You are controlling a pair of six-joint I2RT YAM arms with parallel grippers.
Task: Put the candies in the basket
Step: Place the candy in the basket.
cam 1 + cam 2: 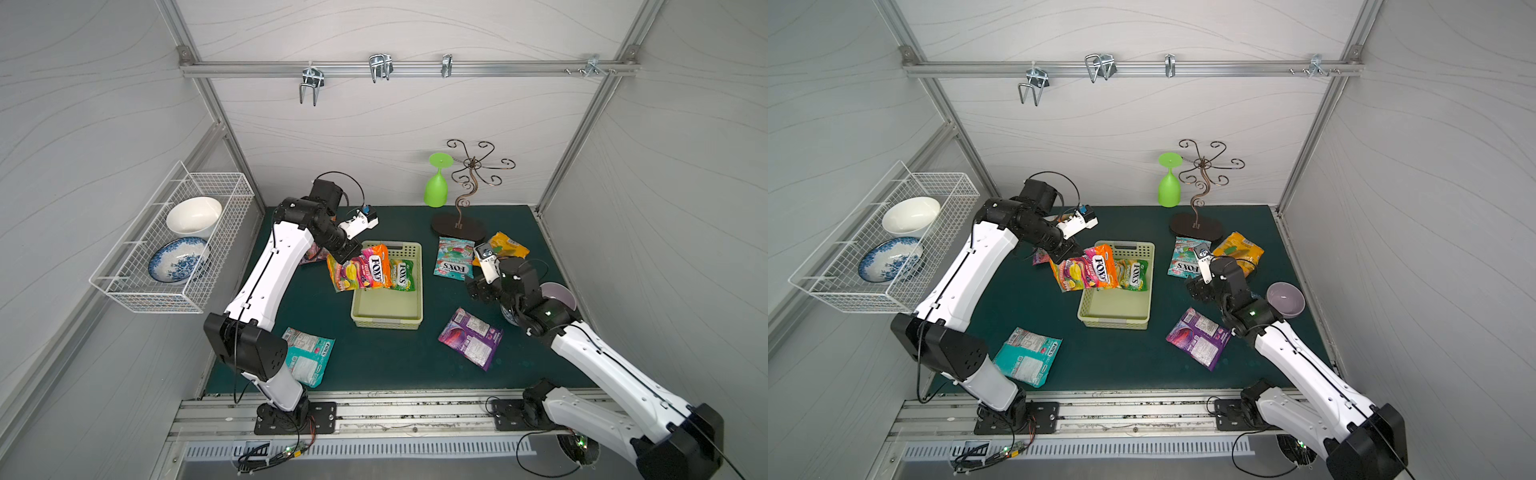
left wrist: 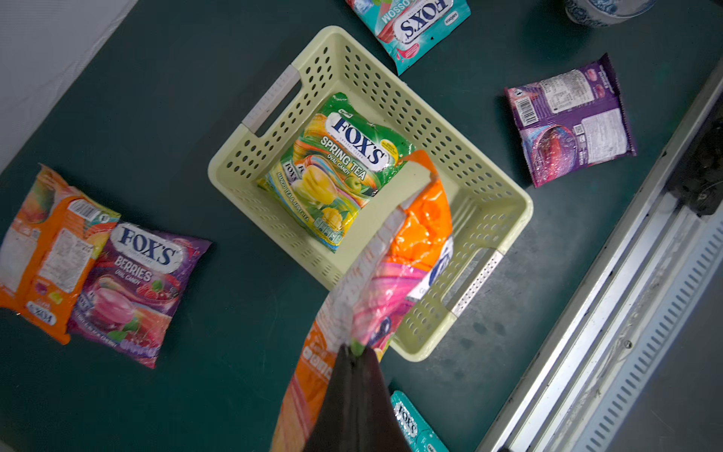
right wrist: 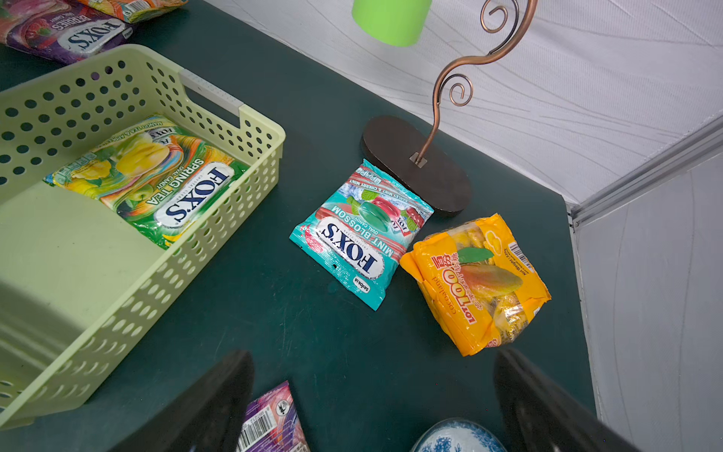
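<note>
Currently the left gripper (image 2: 354,348) is clamped on one end of a glossy orange-and-pink FOX'S candy packet (image 1: 365,268), which hangs partly over the edge of the pale yellow-green perforated plastic basket (image 1: 386,322). A green-yellow Spring Tea packet (image 2: 336,172) lies inside the basket. The right gripper (image 3: 371,360) has its jaws wide apart and holds nothing, above the dark green mat (image 3: 313,332) near the teal Mint Blossom packet (image 3: 360,235) and the yellow packet (image 3: 477,285). A purple packet (image 1: 471,338) lies flat on the mat outside the basket.
</note>
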